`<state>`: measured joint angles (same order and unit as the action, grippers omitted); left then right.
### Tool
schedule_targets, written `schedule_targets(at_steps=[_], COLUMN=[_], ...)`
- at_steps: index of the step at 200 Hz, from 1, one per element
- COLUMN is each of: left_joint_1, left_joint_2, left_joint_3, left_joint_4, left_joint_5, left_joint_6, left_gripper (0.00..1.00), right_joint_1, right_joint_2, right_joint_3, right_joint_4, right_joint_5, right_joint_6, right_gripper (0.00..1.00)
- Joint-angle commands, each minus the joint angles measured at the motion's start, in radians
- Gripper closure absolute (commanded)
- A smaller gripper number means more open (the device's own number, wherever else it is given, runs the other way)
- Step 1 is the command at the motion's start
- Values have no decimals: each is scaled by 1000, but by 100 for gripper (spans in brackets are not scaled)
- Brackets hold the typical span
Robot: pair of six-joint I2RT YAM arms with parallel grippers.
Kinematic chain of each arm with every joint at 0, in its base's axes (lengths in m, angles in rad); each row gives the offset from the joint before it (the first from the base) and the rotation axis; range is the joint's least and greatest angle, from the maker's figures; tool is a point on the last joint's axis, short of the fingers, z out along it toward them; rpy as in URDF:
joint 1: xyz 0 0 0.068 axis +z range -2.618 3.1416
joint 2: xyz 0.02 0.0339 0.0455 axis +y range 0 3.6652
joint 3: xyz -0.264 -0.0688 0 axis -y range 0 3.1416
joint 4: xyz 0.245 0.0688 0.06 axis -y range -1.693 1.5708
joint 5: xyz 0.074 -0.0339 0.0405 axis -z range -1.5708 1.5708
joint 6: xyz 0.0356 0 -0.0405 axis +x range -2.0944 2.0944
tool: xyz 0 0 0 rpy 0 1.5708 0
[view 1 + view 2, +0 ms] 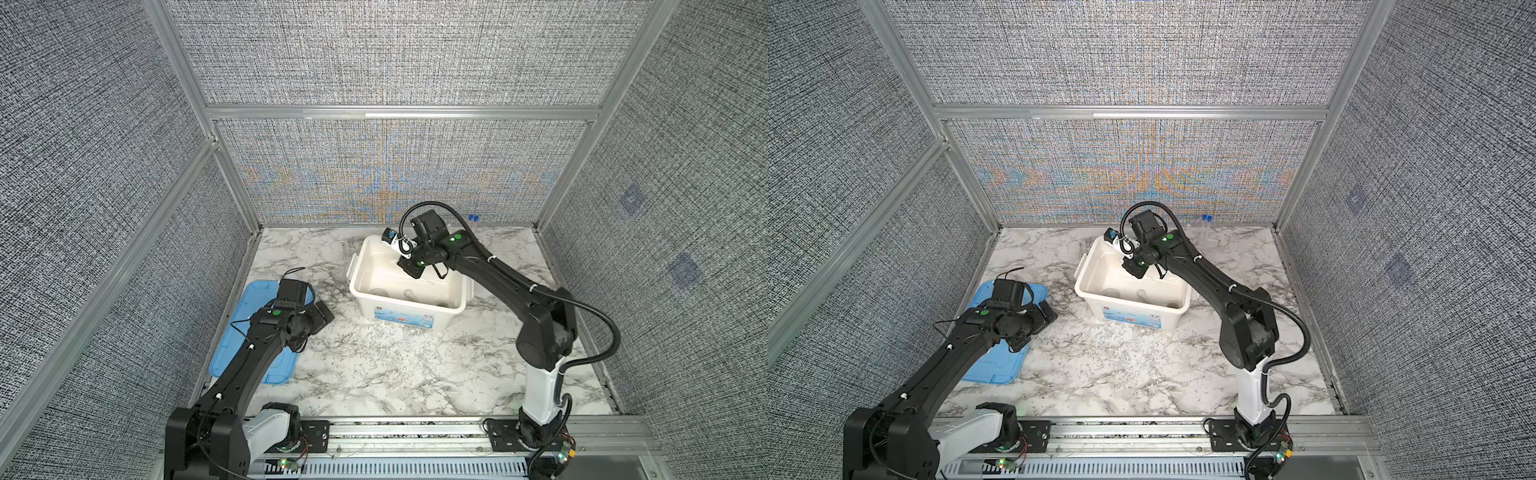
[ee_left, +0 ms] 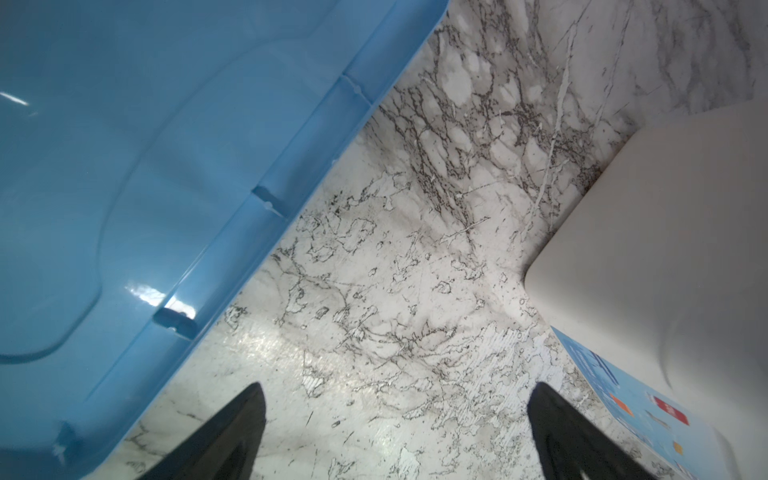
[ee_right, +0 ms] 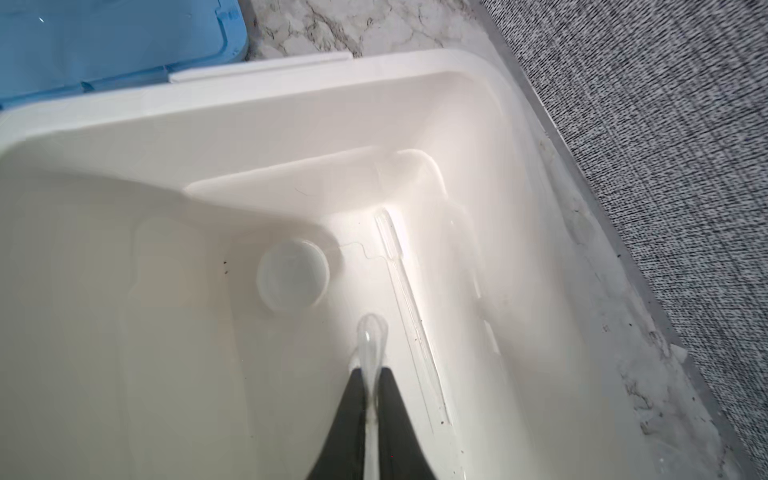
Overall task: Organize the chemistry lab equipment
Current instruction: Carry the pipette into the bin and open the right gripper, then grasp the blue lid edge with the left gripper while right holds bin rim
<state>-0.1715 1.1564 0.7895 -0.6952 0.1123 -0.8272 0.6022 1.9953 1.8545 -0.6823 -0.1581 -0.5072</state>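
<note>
**RIGHT GRIPPER HOLDS ROD INSIDE TUB**

The right gripper (image 3: 371, 370) is inside the white tub (image 1: 374, 309), with its jaws clamped on a clear rod (image 3: 371, 336). A second clear rod (image 3: 401, 270) and a round dish (image 3: 293, 274) lie on the tub floor. The left gripper (image 2: 397, 395) hovers over the table (image 2: 374, 291) with its jaws wide apart, between the tub and the blue lid (image 1: 228, 345). In both top views the lid lies at 9 o'clock on the table. Two capped tubes (image 1: 1205, 226) are at 1 o'clock, by the back wall.

Right claw (image 1: 1133, 272) in white tub (image 1: 1096, 305), blue lid (image 1: 992, 365) aside
</note>
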Motion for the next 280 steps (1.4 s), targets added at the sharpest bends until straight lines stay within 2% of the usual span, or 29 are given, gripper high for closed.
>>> schedule_targets(at_steps=[1,43,72,95,130,171,204,233,280], left_joint_1=[3,42,89,111,131,134,132,132,132], left_joint_2=[32,101,192,250,327,473,573,622,725], left_joint_3=[40,86,159,197,261,359,422,454,494], left_joint_4=[-87,-128,-189,-202,-235,-279,-316,-317,-290], left_joint_5=[-73,-107,-108,-89,-81,-3,-38,-67,-47], left_joint_6=[48,96,129,156,200,277,324,382,465], left_gripper=[1,1,1,1,1,15,28,37,48], right_joint_1=[0,1,1,4,13,45,78,124,177], right_joint_2=[60,150,131,49,-166,-441,-610,-704,-789], right_joint_3=[27,22,-16,-56,-183,-416,-571,-660,-732], right_joint_4=[-35,44,114,154,249,388,461,467,449], right_joint_5=[-19,1,17,7,-40,-64,-65,-51,-8], right_joint_6=[-43,-38,-20,32,126,254,359,390,395], right_gripper=[90,88,69,63,59,58,57,57,57])
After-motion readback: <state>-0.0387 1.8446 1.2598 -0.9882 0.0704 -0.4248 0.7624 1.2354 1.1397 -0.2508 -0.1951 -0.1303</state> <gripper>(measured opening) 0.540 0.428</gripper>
